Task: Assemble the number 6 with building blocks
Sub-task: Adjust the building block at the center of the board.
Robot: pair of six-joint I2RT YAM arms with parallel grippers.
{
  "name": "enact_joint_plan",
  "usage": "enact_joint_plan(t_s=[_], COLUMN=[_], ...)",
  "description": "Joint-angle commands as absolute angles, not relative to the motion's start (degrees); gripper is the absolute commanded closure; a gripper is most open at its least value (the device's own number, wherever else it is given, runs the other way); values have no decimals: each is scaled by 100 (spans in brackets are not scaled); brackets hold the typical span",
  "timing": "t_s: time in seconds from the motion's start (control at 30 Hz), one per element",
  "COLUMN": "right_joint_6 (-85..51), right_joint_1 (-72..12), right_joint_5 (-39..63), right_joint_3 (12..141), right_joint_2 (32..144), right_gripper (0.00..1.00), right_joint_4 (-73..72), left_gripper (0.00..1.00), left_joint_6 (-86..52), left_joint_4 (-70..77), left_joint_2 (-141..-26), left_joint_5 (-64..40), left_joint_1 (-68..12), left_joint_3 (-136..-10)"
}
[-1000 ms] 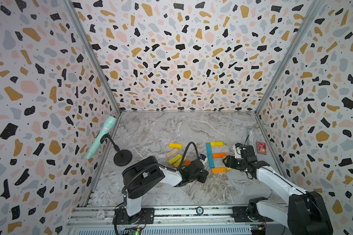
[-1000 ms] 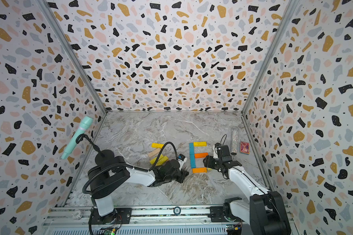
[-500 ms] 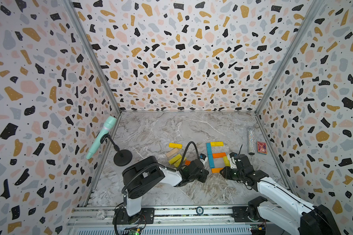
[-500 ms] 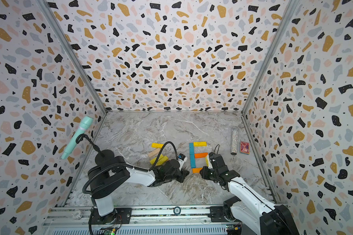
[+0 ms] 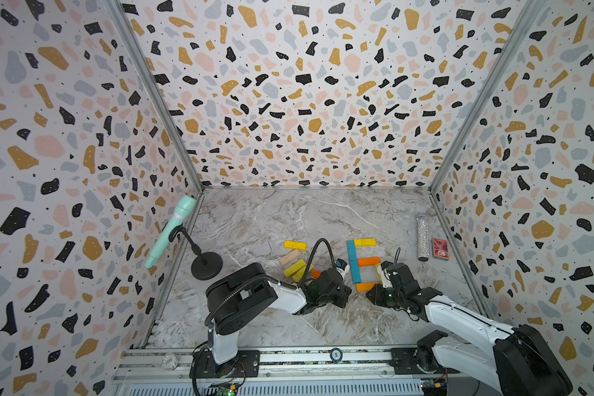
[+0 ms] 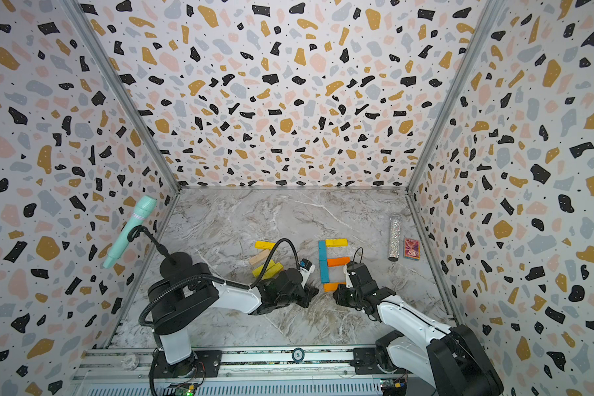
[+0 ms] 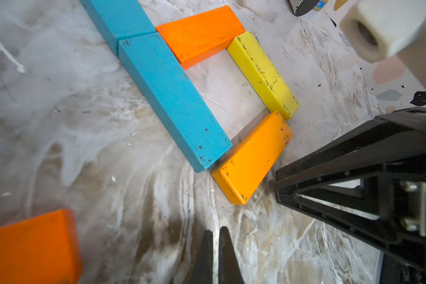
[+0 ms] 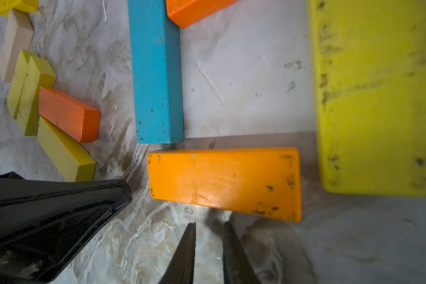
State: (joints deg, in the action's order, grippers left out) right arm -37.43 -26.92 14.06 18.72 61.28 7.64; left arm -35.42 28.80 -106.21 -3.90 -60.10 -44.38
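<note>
In both top views, low and right of centre, flat building blocks [image 5: 352,260] lie on the marble floor [image 5: 275,219] shaped as a 6; 2 teal blocks [image 6: 323,262] end to end make the upright stroke; a top yellow block [image 5: 365,242] and a middle orange block [image 5: 368,262] branch to the right; a bottom orange block [image 5: 367,286] forms the base; a loose pile [image 5: 295,268] of spare blocks lies to the left. The left gripper [image 5: 348,294] and right gripper [image 5: 370,295] point at each other just below that base.

Left wrist view: at the bottom edge the left gripper [image 7: 215,232] is clenched on nothing, fingers pressed together; the loop of the 6 fills the centre, a side yellow block [image 7: 262,73] joining the 2 orange ones; the right gripper's black tip stands at the right, just beside the bottom orange block [image 7: 252,157].

Right wrist view: at bottom centre the right gripper [image 8: 209,225] keeps a narrow slit between its fingers, floor showing through, grasping nothing; the bottom orange block [image 8: 224,182] lies just above the tips, apart from them.
</note>
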Motion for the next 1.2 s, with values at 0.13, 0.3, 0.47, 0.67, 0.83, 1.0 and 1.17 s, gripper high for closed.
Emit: enact_joint_plan(t_s=[0.13,0.3,0.47,0.67,0.83,1.0,1.17], right_joint_6=[-3622,-3565,-3526,-3486,-3452,-3388,-3397], right_joint_1=[-2700,-2703,-2698,-2690,-2688,-2678,-2640], right_joint_5=[1215,1188,1167,1090,1093,1146,1202], right_joint_3=[1960,2006,2039,2058,2065,2161,2343], right_joint_2=[6367,6469,6553,6612,6659,6695,6139], right_gripper=[78,78,78,78,78,77,74], right_joint_4=[771,740,756,729,726,780,1121], left_gripper=[100,100,100,100,100,100,100], left_joint_6=[-3524,-3524,-3524,-3524,-3534,-3538,-3548], left_joint_4=[3100,3102,3105,3118,3136,3146,3125], left_joint_2=[-10745,-10770,-10793,-10800,-10811,-10812,-10762], left_joint_5=[-411,-422,-431,-431,-431,-432,-396], left_joint_1=[-5977,-5979,-5977,-5981,-5977,-5977,-5977], left_joint_3=[-4404,-4421,-4441,-4452,-4443,-4439,-4430])
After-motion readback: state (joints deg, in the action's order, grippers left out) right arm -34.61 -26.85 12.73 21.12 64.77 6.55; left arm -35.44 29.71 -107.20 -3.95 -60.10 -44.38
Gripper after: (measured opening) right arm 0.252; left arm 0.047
